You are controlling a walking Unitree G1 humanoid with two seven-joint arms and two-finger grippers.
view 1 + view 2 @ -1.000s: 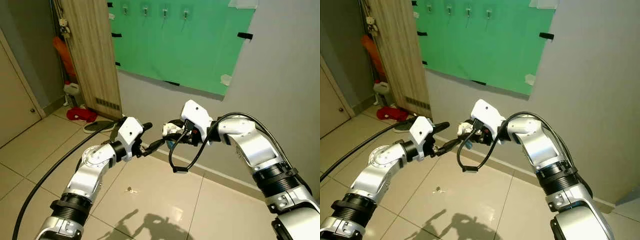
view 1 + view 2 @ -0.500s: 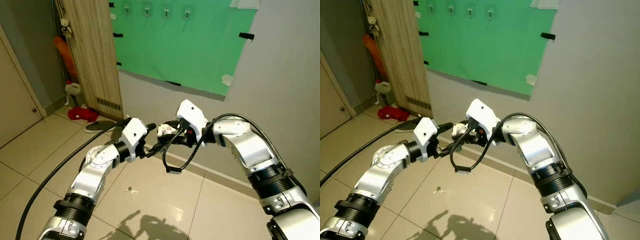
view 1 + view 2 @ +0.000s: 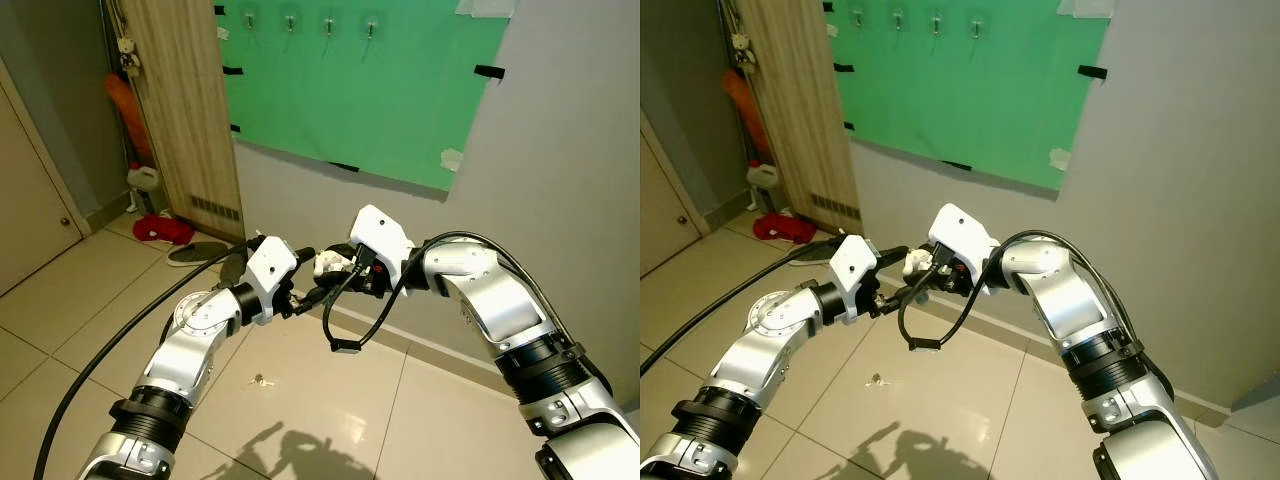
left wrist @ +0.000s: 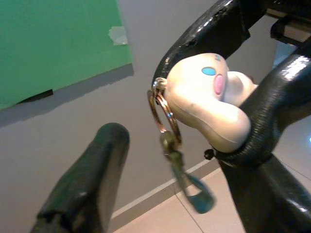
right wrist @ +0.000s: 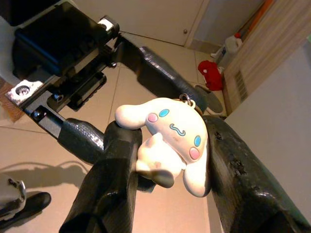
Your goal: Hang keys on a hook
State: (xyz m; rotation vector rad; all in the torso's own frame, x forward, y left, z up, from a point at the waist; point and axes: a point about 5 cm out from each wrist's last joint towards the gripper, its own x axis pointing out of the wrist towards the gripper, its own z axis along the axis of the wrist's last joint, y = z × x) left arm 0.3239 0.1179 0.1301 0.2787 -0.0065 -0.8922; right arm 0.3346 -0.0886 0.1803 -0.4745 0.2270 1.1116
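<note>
Right gripper [image 5: 160, 204] is clamped on the white plastic puppy-shaped keychain charm [image 5: 167, 141], held in mid-air in front of the grey wall, below the green board [image 3: 370, 90] carrying a row of small metal hooks [image 3: 330, 24]. Left gripper [image 3: 312, 275] has its fingers spread around the charm's brass key ring [image 4: 163, 114] and dangling green clasp [image 4: 187, 182], one finger alongside the charm. A small metal object [image 3: 262, 380] lies on the beige tiled floor [image 3: 320, 400] beneath both arms.

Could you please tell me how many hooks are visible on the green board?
4, in a row along the green board's top edge: first hook, second hook, third hook, and fourth hook. The frame cuts the board's top, so others may be hidden.
</note>
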